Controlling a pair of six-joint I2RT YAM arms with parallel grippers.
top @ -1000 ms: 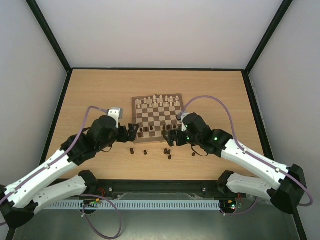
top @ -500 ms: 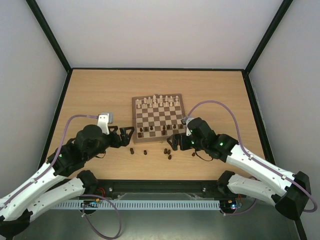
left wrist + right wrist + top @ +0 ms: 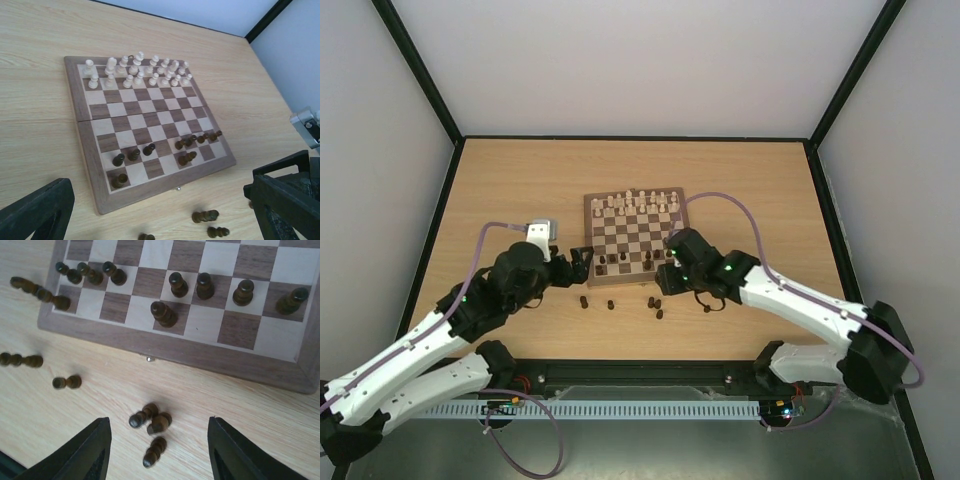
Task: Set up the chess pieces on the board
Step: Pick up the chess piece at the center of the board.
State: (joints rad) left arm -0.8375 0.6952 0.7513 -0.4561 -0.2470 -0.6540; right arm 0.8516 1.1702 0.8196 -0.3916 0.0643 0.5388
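**Left gripper** (image 3: 157,202): fingers spread wide, nothing between them. The board (image 3: 87,150) lies directly ahead of it.

**Right gripper** (image 3: 157,427): fingers likewise apart and empty, hovering over three fallen dark chess pieces (image 3: 150,421) on the tabletop (image 3: 250,430) (others lie loose to its left). Beyond its fingertips, more dark pieces stand on the board's near rows.

You're looking at chess pieces (image 3: 162,313) of dark, glossy varnished wood, the board (image 3: 210,360) in smooth satin wood, and a matt pale woodgrain surface (image 3: 280,420) (grain plainest lower right).
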